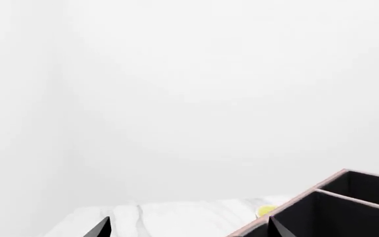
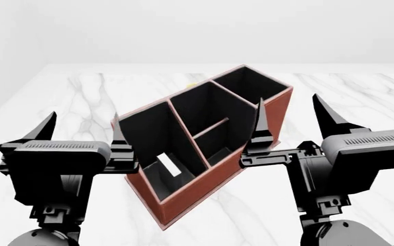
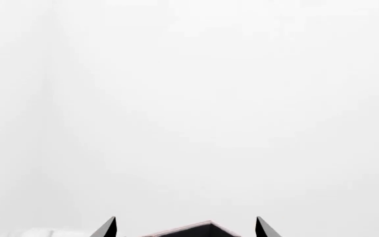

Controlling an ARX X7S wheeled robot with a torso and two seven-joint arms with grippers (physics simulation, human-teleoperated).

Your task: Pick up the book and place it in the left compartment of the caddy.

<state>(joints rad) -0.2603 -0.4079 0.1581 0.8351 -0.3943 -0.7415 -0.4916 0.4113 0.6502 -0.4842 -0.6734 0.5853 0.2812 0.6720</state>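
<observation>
Here, a reddish-brown caddy (image 2: 219, 180) with black compartments sits angled on a white marble counter (image 2: 80, 97). The book (image 2: 168, 165) lies inside the left compartment (image 2: 152, 138), its white edge showing. The other sections look empty. No writing is readable. Left end effector (image 2: 82, 129) and right end effector (image 2: 289, 115) are both open, holding nothing.

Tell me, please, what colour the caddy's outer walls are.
Reddish-brown on the caddy, clearest in the head view.
</observation>
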